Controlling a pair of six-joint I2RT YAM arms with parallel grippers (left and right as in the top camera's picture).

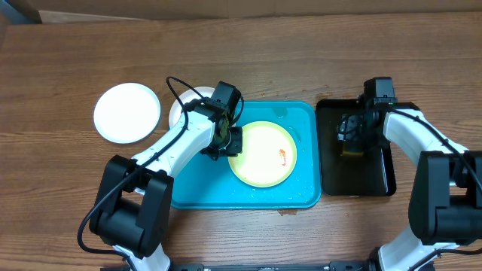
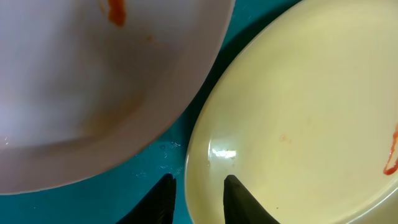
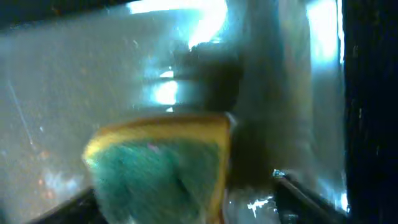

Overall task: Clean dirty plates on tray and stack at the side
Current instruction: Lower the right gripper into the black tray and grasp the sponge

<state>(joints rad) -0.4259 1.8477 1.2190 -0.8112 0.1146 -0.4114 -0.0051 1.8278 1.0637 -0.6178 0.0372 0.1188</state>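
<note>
Progress early: yellow plate [image 1: 262, 154] on blue tray [image 1: 301, 192], red smear [image 1: 282, 156] uncleaned. We see left gripper [image 2: 198, 182] straddling its rim and right gripper [image 1: 352, 137] over sponge [image 3: 158, 165]; clamped or not, we cannot tell. White plate [image 1: 126, 113] on tabletop [image 1: 301, 60]; smeared white plate [image 2: 93, 74] beside tray, unstacked.

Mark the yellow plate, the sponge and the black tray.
yellow plate [image 1: 256, 159]: overhead view, its bare centre.
sponge [image 3: 155, 174]: right wrist view, green scouring face.
black tray [image 1: 363, 178]: overhead view, bare floor.
</note>
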